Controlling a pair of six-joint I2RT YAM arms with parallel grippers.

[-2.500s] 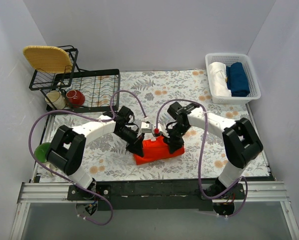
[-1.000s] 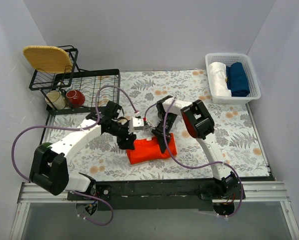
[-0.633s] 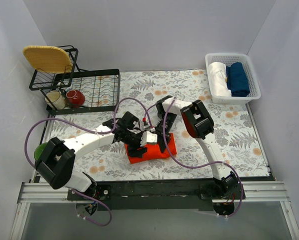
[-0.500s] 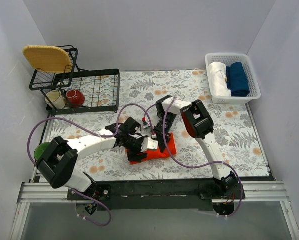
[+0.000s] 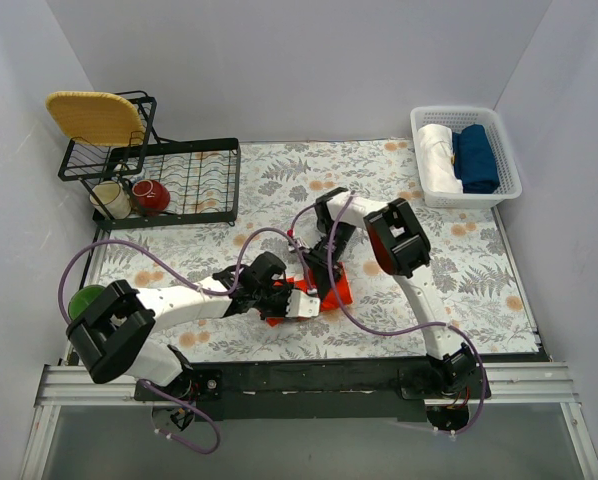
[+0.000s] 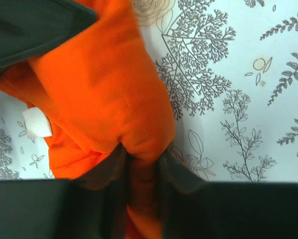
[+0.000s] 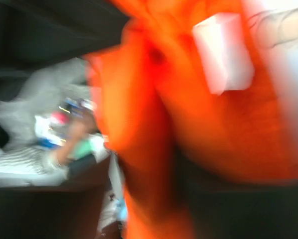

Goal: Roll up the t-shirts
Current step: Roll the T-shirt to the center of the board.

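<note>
The orange-red t-shirt (image 5: 340,286) lies bunched in the middle of the floral cloth, mostly covered by both arms. My left gripper (image 5: 299,301) is at its near left edge. In the left wrist view its dark fingers (image 6: 111,167) pinch a fold of the t-shirt (image 6: 104,89), with a white label (image 6: 36,122) showing at the left. My right gripper (image 5: 323,272) presses down on the shirt from the far side. The right wrist view is blurred: orange t-shirt fabric (image 7: 238,124) and a white label (image 7: 222,51) fill it, and its jaws cannot be made out.
A white basket (image 5: 457,112) at the back right holds a white roll (image 5: 437,155) and a dark blue roll (image 5: 476,158). A black dish rack (image 5: 184,182) at the back left carries a woven yellow plate (image 5: 94,115), a cup (image 5: 110,198) and a red bowl (image 5: 151,195). A green object (image 5: 82,300) sits at the left edge.
My left gripper turned and came down at the shirt's near left edge, with a fold between its fingers. The right gripper stayed on the shirt; the bundle looks more bunched and covered.
</note>
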